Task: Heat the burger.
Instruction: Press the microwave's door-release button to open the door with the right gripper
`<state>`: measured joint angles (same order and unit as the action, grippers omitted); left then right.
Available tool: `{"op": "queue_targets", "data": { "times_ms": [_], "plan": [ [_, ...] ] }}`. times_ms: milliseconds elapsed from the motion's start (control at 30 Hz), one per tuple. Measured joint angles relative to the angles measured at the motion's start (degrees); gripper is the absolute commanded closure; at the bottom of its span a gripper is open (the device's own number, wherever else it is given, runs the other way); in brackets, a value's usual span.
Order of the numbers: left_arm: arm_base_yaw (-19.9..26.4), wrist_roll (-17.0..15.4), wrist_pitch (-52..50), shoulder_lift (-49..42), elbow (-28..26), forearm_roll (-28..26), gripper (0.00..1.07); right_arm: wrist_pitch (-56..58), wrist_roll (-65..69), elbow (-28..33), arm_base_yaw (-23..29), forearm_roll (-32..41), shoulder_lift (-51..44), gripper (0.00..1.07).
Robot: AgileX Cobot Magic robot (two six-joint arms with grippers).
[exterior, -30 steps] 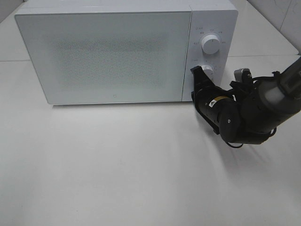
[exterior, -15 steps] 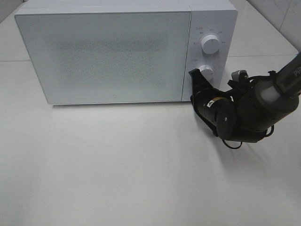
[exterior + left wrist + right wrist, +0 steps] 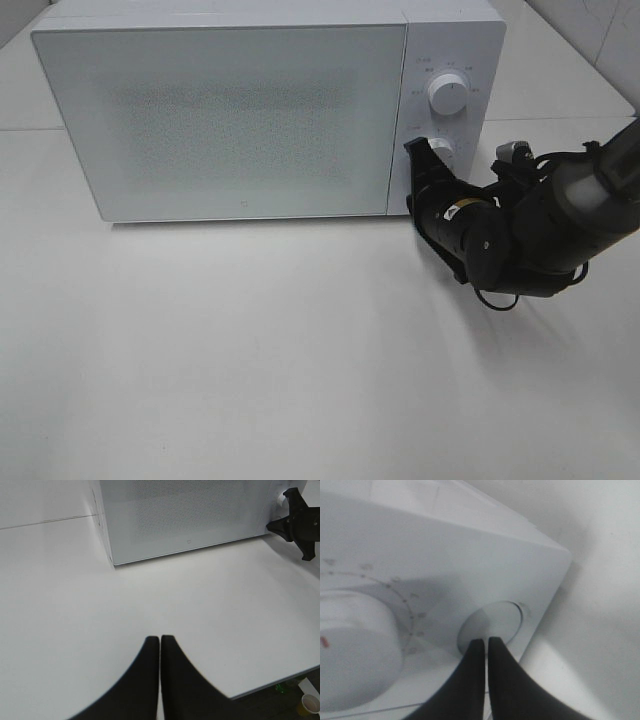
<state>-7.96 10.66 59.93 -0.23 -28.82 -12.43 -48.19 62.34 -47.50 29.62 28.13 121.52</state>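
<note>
Right hand [image 3: 481, 641], closed, touches round microwave button [image 3: 502, 617]; burger unseen.

microwave [image 3: 455, 40]: smooth white plastic | door [image 3: 240, 115]: fine-dotted | table [image 3: 250, 380]: smooth matt white

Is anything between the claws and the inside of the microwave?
Yes. The microwave door is closed across the whole front, and no burger shows in any view. The right claw, shut, has its tips at a round button on the control panel; the left claw, shut, is over the table.
</note>
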Motion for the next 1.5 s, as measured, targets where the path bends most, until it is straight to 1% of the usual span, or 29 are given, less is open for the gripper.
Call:
{"op": "queue_targets", "data": {
  "times_ms": [133,233,300,400,600,933,1167,1500],
  "plan": [
    [0.0,0.0,0.0,0.0,0.0,0.0,1.07,-2.8,0.1,2.4,-0.1,-0.1,-1.4,1.07],
    [0.0,0.0,0.0,0.0,0.0,0.0,1.07,-3.7,0.1,2.9,-0.1,-0.2,-1.6,1.07],
    [0.0,0.0,0.0,0.0,0.0,0.0,1.07,-6.8,0.1,4.7,-0.2,-0.4,-3.4,1.07],
    [0.0,0.0,0.0,0.0,0.0,0.0,1.07,-7.3,0.1,5.2,-0.2,-0.5,-3.6,1.07],
    [0.0,0.0,0.0,0.0,0.0,0.0,1.07,-6.8,0.2,5.2,-0.2,-1.8,-3.6,1.07],
    [0.0,0.0,0.0,0.0,0.0,0.0,1.07,-5.1,0.6,5.2,-0.2,-1.9,-2.8,1.07],
    [0.0,0.0,0.0,0.0,0.0,0.0,1.07,-5.0,-0.2,4.2,-0.2,1.1,-2.8,1.07],
    [0.0,0.0,0.0,0.0,0.0,0.0,1.07,-1.9,-4.4,2.9,-0.2,1.2,-2.8,1.07]
  ]
}}
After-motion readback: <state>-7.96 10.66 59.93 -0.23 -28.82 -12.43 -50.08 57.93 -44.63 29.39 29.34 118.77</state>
